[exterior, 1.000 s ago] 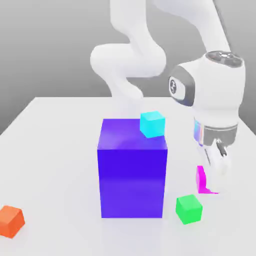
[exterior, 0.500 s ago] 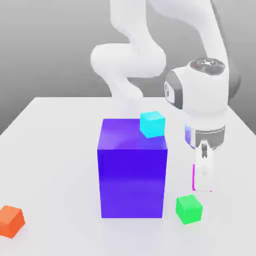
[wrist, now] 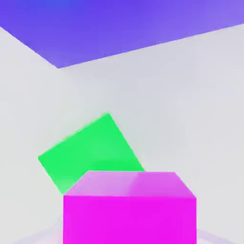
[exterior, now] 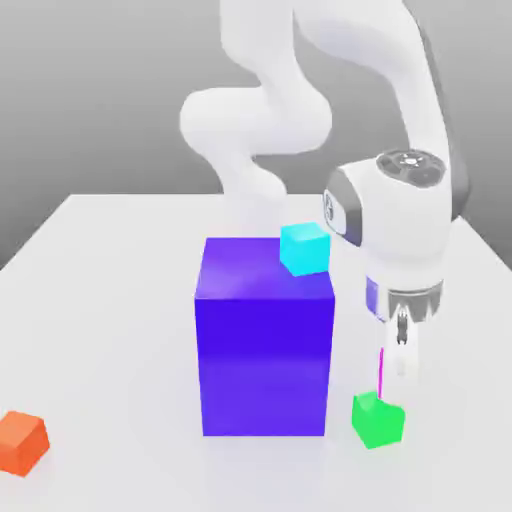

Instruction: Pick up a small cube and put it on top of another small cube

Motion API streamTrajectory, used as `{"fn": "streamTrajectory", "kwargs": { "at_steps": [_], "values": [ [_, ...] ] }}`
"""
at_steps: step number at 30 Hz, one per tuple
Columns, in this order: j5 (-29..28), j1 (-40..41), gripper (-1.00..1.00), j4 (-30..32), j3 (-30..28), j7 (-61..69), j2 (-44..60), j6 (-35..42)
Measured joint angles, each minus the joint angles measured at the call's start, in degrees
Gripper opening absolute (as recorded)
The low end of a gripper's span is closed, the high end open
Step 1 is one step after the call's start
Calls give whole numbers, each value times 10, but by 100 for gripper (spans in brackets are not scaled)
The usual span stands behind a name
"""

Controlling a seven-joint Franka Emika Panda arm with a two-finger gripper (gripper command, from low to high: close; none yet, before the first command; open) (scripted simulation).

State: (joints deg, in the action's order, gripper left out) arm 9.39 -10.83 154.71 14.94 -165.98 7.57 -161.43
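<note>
Magenta cube (wrist: pixel 128 207) aloft just beside green cube (exterior: pixel 378 420)

The exterior view looked from high and near across the table (exterior: pixel 100 270) toward the arm, while the hand view faced down closely; both shared the green cube (exterior: pixel 378 420) (wrist: pixel 90 155).

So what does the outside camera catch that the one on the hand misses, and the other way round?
The exterior view alone shows the white arm, the gripper, a cyan cube on the blue block's top corner, and an orange cube near the table's front edge at that view's left.

The hand view alone shows the pink cube's broad faces and how it sits partly over the green cube, not yet centred.

Both show the green cube, the pink cube, the blue block and the table.
</note>
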Motion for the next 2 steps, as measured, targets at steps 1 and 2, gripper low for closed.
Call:
{"fn": "streamTrajectory", "kwargs": {
  "at_steps": [1,2],
  "values": [
    [0,-26,-100,0,-26,0,3,-3],
    [0,-54,-100,0,-53,0,5,-6]
  ]
}}
